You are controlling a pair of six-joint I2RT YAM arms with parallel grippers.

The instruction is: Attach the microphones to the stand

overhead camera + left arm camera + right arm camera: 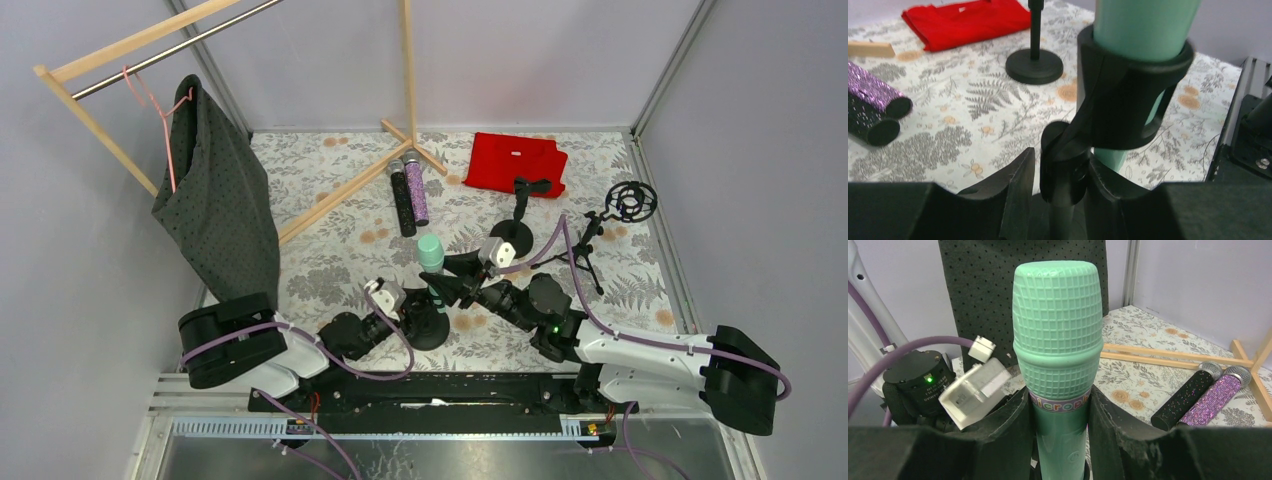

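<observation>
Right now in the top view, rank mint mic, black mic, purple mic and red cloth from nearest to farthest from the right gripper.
1. Mint mic, held in the right gripper.
2. Black mic and purple mic, side by side mid-table beyond it: too close to call.
3. Red cloth, far edge, to the right.

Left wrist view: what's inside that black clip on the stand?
The mint-green microphone sits inside the clip, its tail end poking out below. The clip's wall covers most of the handle between.
</observation>
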